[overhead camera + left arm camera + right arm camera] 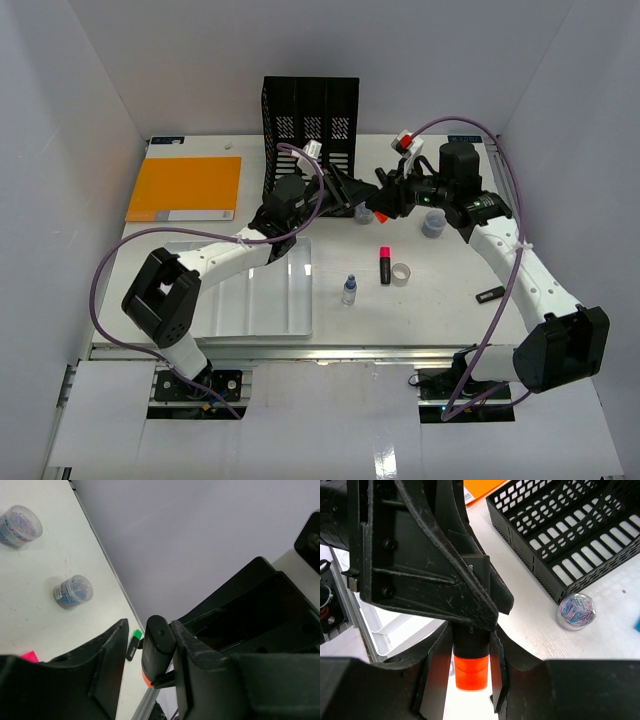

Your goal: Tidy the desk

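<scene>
A black highlighter with an orange cap (381,213) hangs above the middle of the white desk (440,320), between the two grippers. My right gripper (388,203) is shut on it; in the right wrist view its fingers (436,680) press both sides of the highlighter (471,667). My left gripper (352,194) is open around the same highlighter (156,647): one finger (187,650) touches it, the other (112,660) stands apart. The left gripper's fingers fill the upper left of the right wrist view (430,555).
A black file organizer (310,115) stands at the back, an orange notebook (186,188) far left, a white tray (260,295) near left. A pink highlighter (385,264), tape roll (402,273), small bottle (349,289), paperclip jar (433,225) and green-capped highlighter (489,294) lie loose.
</scene>
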You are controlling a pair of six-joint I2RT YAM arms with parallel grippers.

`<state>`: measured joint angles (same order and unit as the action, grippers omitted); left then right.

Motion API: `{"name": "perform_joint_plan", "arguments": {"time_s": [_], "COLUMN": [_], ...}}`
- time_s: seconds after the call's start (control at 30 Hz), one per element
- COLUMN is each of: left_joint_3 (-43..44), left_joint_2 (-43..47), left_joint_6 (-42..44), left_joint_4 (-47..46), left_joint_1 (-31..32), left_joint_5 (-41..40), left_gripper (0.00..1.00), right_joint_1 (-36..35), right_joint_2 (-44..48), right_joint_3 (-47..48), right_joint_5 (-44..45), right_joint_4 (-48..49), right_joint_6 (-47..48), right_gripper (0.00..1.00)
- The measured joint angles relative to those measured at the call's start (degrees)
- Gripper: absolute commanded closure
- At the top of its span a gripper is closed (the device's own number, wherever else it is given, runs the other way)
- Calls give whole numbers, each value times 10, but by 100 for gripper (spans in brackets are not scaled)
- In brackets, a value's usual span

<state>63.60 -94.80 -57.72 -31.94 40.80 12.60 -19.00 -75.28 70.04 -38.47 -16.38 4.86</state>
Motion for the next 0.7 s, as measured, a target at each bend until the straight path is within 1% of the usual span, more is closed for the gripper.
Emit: {"name": "perform_joint_plan", "arguments": {"time_s": [0.07, 0.1, 0.13, 0.17, 0.23, 0.33, 0.37, 0.4, 0.57, 0.7], "left_joint_3": [0, 0, 1, 1, 1, 1, -1, -2, -42, -97], "left_joint_2": [-3, -4, -4, -4, -4, -4, -4, -3, 24, 91], "left_joint_6": [1, 2, 4, 7, 10, 18, 22, 28, 59, 106], "left_joint_4": [2, 2, 5, 8, 13, 19, 20, 22, 46, 115], "left_joint_1": [1, 1, 1, 2, 2, 3, 3, 3, 2, -11], "left_joint_5": [2, 3, 3, 3, 3, 3, 3, 2, -7, -26], "left_gripper": [67, 71, 75, 78, 83, 89, 89, 90, 91, 91], "right_joint_1": [-3, -4, -5, -5, -6, -6, -6, -6, -7, -4], "right_joint_2": [0, 0, 0, 0, 1, 2, 2, 3, 10, 30], "right_joint_3": [-8, -11, -14, -16, -19, -25, -26, -28, -37, -58], "right_joint_5": [7, 8, 10, 12, 15, 12, 7, 2, -30, -50], "right_joint_4": [0, 0, 1, 1, 2, 2, 1, 1, -13, -32], "right_joint_6": [2, 2, 3, 4, 10, 22, 33, 43, 100, 153], "right_gripper": [87, 84, 79, 70, 47, 1, 8, 10, 10, 10]}}
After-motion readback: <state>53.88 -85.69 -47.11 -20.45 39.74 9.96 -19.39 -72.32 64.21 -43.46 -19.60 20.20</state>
